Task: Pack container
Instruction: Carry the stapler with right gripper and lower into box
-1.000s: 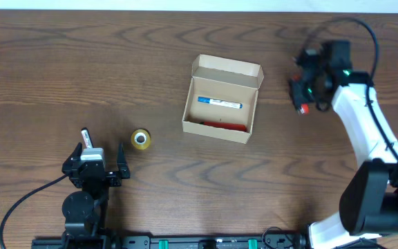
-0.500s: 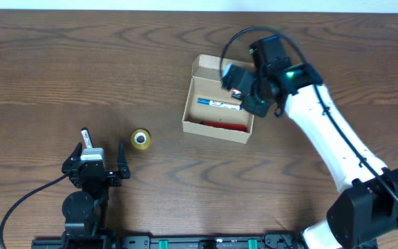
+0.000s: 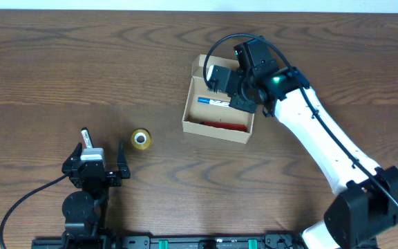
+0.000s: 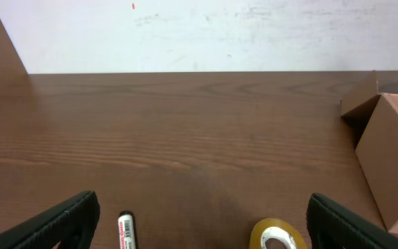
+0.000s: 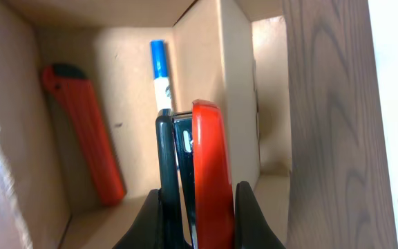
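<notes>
The right gripper point(image 5: 197, 207) is clamped snug on a red-and-black stapler point(image 5: 204, 152), hanging over the open container point(image 3: 216, 130) mid-table. Inside there's a blue marker point(image 5: 158, 62) and a red cutter point(image 5: 81, 131). Probably smartest to lower onto the bare floor beside the marker and release low. The left gripper point(image 4: 206, 220) sits spread wide, empty.

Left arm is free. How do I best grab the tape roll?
Come straight down and close the left gripper across the outer rim of the tape roll. It lies flat, hole up, so its round wall offers two opposite faces. The open fingers look wide enough.
</notes>
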You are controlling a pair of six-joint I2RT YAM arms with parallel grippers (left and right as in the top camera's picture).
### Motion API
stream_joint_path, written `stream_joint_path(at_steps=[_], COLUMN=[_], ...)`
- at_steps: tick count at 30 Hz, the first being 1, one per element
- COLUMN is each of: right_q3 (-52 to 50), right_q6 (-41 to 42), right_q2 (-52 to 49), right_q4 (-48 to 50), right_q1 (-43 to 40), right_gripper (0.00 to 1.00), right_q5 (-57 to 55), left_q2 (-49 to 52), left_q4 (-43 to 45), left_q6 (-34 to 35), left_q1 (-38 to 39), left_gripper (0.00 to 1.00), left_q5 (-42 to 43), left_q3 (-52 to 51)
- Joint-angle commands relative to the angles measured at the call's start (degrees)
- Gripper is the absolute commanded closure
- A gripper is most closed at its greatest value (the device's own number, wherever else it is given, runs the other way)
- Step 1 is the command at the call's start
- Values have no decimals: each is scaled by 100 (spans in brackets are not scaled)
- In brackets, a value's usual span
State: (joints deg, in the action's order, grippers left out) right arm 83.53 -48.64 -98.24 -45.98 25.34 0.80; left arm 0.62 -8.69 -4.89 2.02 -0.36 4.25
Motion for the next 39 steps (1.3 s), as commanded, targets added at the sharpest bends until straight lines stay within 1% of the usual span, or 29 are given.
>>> stream_joint_path(at_steps=[1,5,10,19,27,32,39], right_q3=[74,74,74,70,35,35,35], right_q6=[332,498,507,120,125,122,122], right_q2=[-391,-804,-1088,-1158,-1239,-1545,-1832], right_q4=[160,278,315,249,109,-140,-201], right_q1=[46,48,11,-153,-339,-361,-334], right_gripper=[99,99,99,99,99,99,99], right_q5=[116,122,385,710,938,1191,1322], left_q2=[-31,-31,-31,-31,-31,-31,-31], left_q4=[-70,-70,-70,-70,-70,-70,-70], left_q6=[20,20,20,17,20,20,17], left_q1=[-13,-13,-13,-13,-13,-13,-13], left_gripper=[5,5,5,5,5,5,5], left_q5=[39,39,37,35,37,37,37], left_q3=[-168,-168,-168,-168,-168,-168,-168])
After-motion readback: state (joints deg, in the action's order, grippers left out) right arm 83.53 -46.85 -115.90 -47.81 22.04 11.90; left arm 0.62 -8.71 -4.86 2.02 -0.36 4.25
